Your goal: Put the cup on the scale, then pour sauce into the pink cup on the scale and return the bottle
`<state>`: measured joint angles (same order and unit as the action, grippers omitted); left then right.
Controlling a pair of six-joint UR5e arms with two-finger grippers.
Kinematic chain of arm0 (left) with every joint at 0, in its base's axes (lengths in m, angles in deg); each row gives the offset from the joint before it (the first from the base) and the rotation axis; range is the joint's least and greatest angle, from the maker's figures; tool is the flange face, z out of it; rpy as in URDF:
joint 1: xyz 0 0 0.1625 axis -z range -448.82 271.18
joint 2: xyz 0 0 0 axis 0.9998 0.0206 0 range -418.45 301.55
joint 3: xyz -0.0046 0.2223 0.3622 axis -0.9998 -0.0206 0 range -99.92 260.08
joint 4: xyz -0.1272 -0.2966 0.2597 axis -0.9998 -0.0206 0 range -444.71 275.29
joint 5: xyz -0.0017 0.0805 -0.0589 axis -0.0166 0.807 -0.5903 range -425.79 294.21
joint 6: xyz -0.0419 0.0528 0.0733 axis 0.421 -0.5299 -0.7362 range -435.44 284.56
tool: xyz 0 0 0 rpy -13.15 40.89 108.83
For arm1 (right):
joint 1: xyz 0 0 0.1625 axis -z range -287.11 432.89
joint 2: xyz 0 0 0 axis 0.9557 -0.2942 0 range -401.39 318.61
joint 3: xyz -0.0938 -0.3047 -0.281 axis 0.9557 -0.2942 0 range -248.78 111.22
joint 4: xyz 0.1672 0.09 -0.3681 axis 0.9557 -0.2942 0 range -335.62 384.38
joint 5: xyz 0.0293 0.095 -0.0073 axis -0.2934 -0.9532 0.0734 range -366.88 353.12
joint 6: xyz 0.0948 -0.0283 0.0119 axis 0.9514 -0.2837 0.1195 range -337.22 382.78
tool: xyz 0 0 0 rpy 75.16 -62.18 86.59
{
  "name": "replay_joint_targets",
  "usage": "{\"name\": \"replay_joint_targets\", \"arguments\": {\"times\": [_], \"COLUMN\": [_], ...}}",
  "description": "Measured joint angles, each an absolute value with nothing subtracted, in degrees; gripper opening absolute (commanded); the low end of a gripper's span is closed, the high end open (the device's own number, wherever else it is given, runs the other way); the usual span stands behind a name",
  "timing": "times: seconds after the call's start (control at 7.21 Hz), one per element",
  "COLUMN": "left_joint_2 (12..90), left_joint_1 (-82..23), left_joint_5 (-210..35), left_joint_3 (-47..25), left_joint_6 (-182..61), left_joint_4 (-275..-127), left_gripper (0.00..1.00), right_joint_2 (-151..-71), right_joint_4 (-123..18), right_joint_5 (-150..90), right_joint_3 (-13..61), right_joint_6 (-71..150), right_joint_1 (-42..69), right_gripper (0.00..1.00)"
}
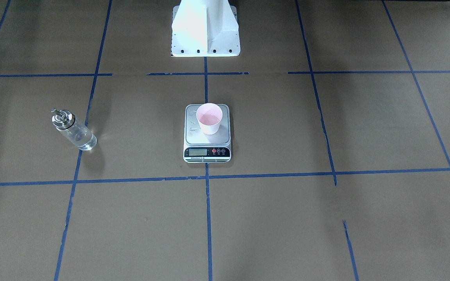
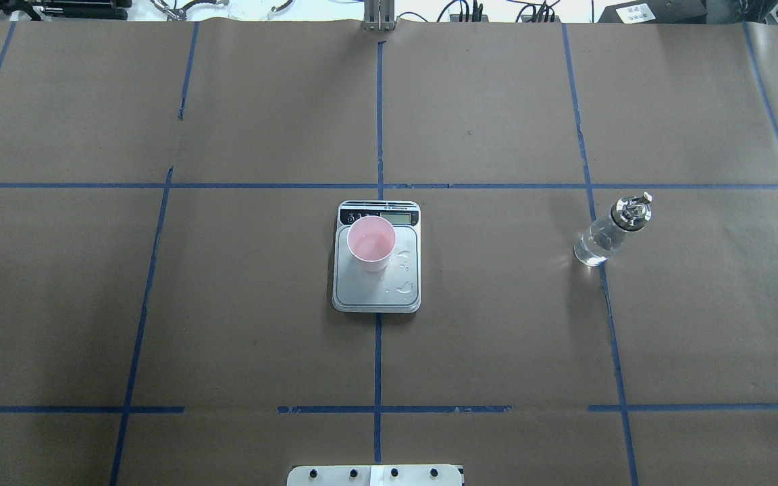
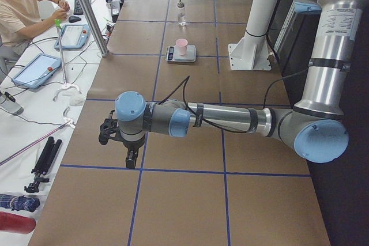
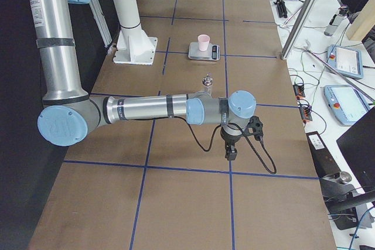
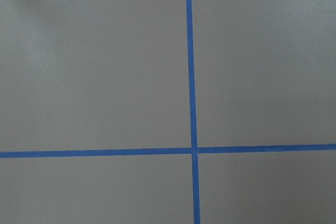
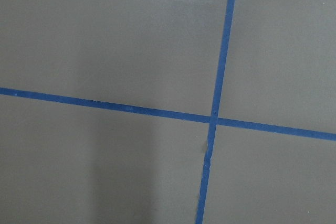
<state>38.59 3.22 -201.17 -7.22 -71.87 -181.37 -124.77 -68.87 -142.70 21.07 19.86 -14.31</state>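
Brown papered table (image 2: 261, 101), blue tape grid (image 2: 379, 115), seated operator (image 3: 20, 10), pendant (image 3: 37, 70)

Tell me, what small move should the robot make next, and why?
Probably none, just rest: the small pale pink cup stands on the flat silver-grey kitchen scale with liquid seemingly inside, and the clear glass bottle stands upright apart, ungripped.

The cup (image 1: 209, 118) is pale pink. The scale (image 1: 217, 138) has a silver-grey platform, a white rim and a black front strip with a red button. The bottle (image 1: 74, 130) is clear with a silver collar, and the table (image 1: 287, 218) is brown with a blue grid pattern.
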Motion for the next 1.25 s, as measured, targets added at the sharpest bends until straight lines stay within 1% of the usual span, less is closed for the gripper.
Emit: {"name": "replay_joint_targets", "arguments": {"times": [0.83, 1.25], "left_joint_2": [37.99, 36.94], "left_joint_1": [2.51, 1.26], "left_joint_5": [-201.12, -200.93], "left_joint_3": [-7.96, -7.93], "left_joint_6": [-71.69, -71.66], "left_joint_4": [-181.82, -181.60], "left_gripper": [1.00, 1.00], "right_joint_2": [-124.94, -124.11], "right_joint_4": [-68.93, -69.24], "right_joint_5": [-142.41, -138.26], "right_joint_3": [21.67, 21.81], "right_joint_6": [20.05, 23.65], "right_joint_1": [-14.60, -14.37], "right_gripper": [1.00, 1.00]}}
